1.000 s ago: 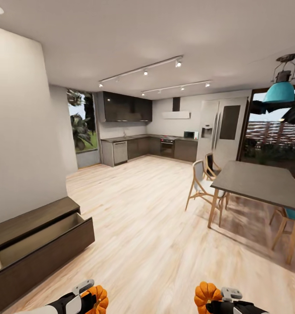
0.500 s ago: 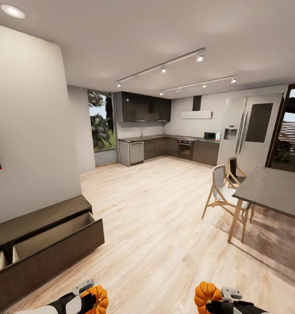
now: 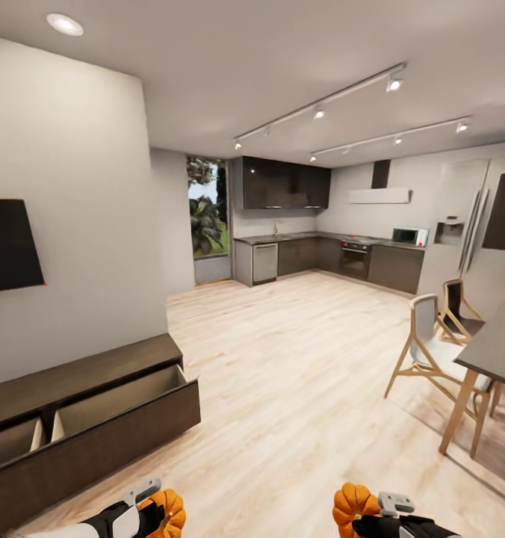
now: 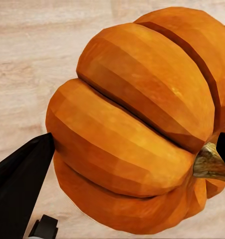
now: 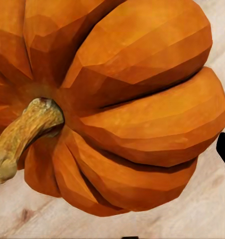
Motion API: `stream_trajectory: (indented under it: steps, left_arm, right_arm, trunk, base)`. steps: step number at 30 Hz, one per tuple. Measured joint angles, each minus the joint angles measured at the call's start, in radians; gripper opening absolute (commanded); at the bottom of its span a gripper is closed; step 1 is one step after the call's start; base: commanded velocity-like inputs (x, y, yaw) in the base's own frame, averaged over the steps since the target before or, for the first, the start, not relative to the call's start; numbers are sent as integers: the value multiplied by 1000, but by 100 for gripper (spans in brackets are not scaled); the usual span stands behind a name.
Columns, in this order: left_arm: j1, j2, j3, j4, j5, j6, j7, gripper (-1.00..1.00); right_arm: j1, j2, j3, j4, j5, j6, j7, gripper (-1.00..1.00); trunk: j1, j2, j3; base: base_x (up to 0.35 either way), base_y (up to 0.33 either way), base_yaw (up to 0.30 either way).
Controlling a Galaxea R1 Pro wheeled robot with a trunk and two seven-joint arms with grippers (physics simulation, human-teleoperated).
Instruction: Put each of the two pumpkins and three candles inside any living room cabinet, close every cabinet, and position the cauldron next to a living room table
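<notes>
Each arm carries an orange ribbed pumpkin. At the bottom left of the head view my left gripper (image 3: 157, 515) is shut on one pumpkin (image 3: 166, 512); up close in the left wrist view that pumpkin (image 4: 137, 119) sits between the black fingers (image 4: 20, 174). My right gripper (image 3: 361, 515) is shut on the other pumpkin (image 3: 355, 503), whose body (image 5: 122, 104) and tan stem show large in the right wrist view. The low dark-brown cabinet (image 3: 88, 418) runs along the left wall with its wide drawers pulled open, light beige inside. The candles, cauldron and coffee table are out of view.
A black TV (image 3: 10, 245) hangs on the wall above the cabinet. A dark dining table (image 3: 499, 347) with wooden chairs (image 3: 432, 359) stands at the right. The kitchen counters (image 3: 320, 258) and fridge line the far wall. Light wood floor (image 3: 297, 373) lies open between.
The head view has swung left: the dining table slid toward the right edge, and more of the cabinet plus the wall TV came into view. Both grippers still hold their pumpkins.
</notes>
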Motion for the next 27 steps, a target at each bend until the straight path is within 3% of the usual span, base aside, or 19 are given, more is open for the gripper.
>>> stream_trajectory:
  steps: [27]
  left_arm:
    - [0, -1, 0, 0, 0, 0, 0, -100]
  right_arm:
    - [0, 0, 1, 0, 0, 0, 0, -100]
  trunk:
    - [0, 0, 0]
  base:
    - [309, -104, 286]
